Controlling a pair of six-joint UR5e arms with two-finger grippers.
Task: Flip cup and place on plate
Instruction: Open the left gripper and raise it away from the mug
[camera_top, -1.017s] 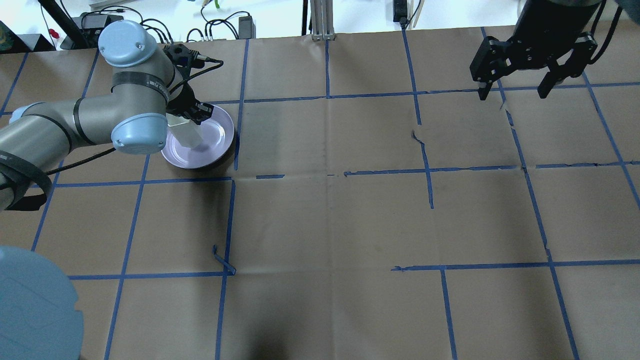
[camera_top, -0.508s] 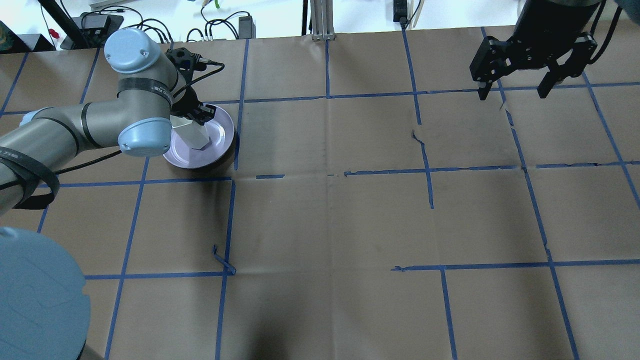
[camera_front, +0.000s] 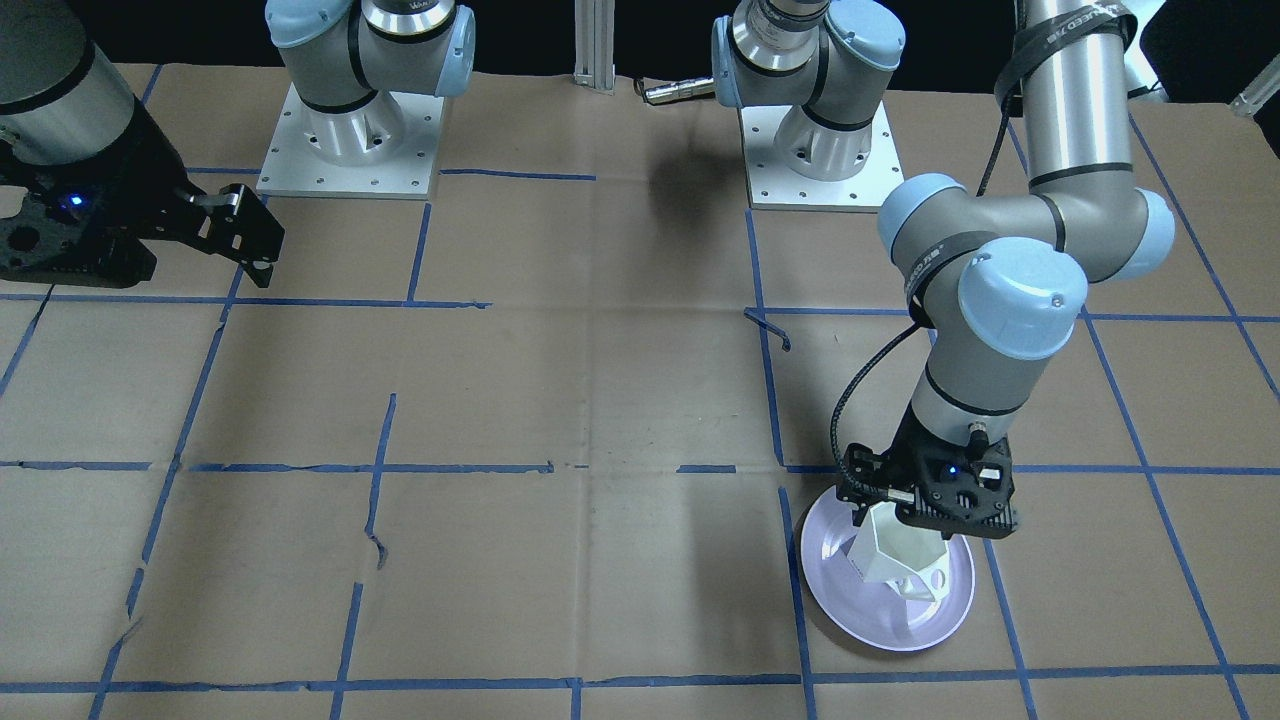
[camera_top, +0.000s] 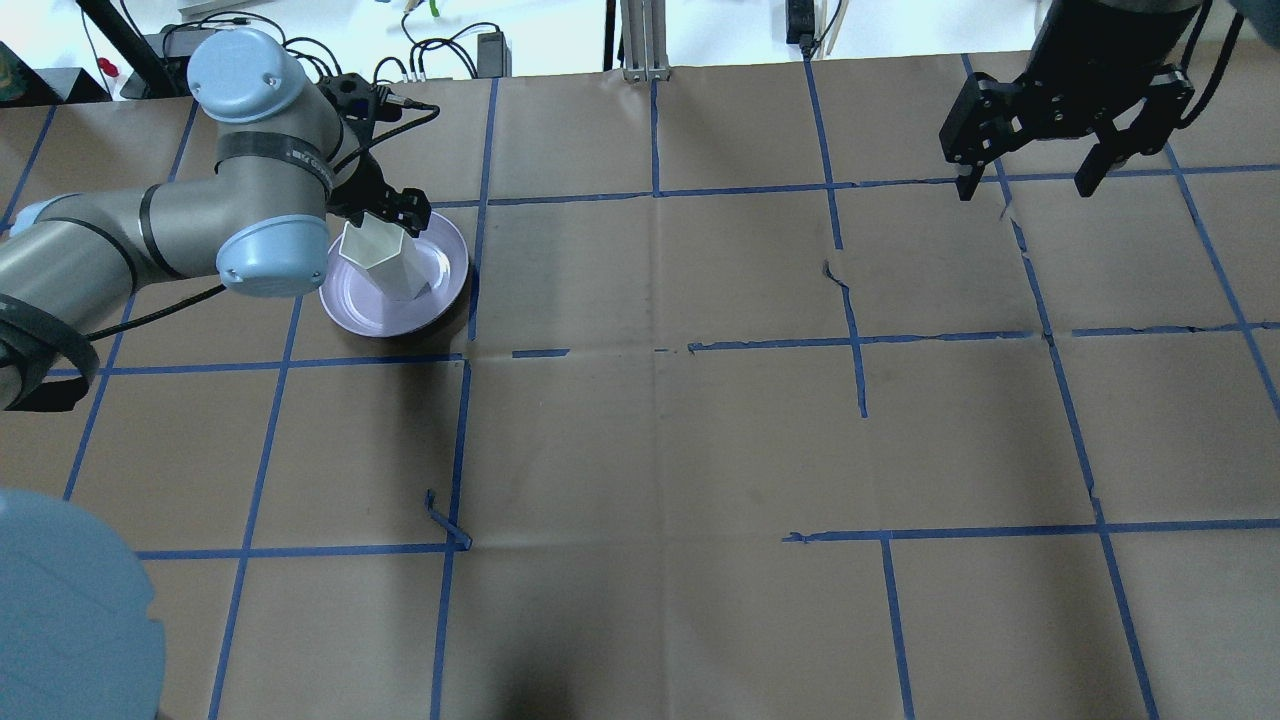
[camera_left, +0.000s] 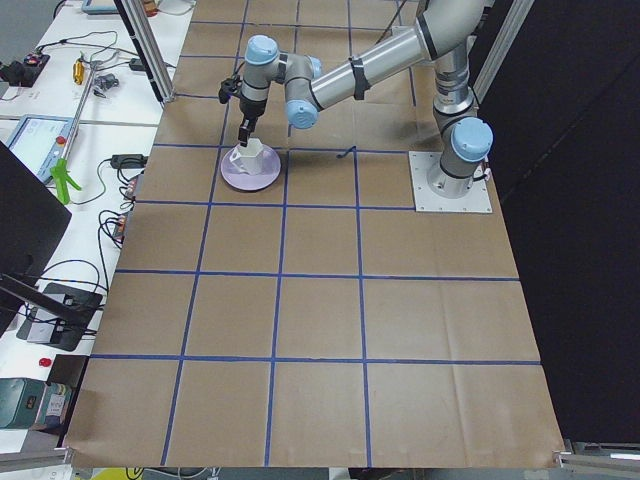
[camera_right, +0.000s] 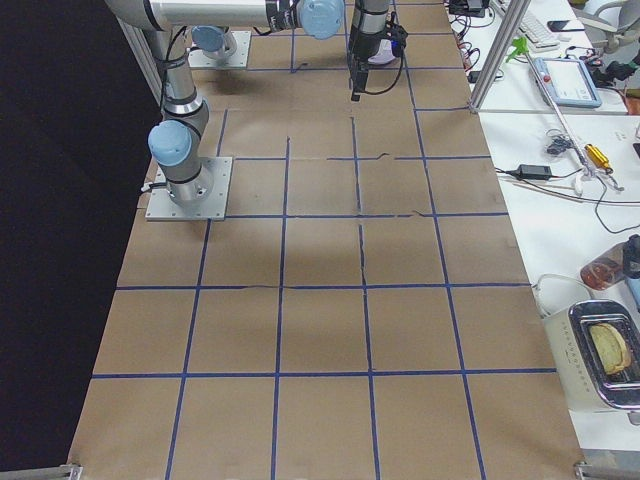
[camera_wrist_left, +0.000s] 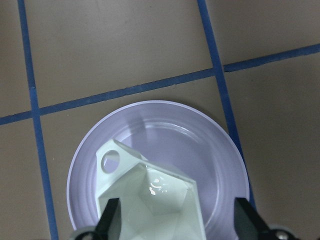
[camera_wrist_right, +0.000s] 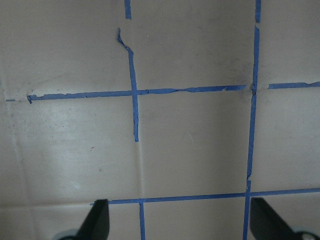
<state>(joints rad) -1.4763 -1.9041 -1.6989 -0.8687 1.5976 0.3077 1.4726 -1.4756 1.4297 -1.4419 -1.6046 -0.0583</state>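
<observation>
The white faceted cup stands rim up on the lavender plate at the table's far left. The left wrist view looks down into the cup, its handle to the upper left, with the plate around it. My left gripper is just above the cup with its jaws spread; one finger is clearly apart from the cup wall. The front view shows the gripper over the cup and the plate. My right gripper is open and empty at the far right.
Brown paper with a blue tape grid covers the table. A torn curl of tape lies nearer than the plate. The left arm's wrist hangs beside the plate. Cables and power bricks lie beyond the far edge.
The cup was held tilted over the plate; it now stands rim up on it. My left gripper has drawn back off the cup. The right arm has not moved.
</observation>
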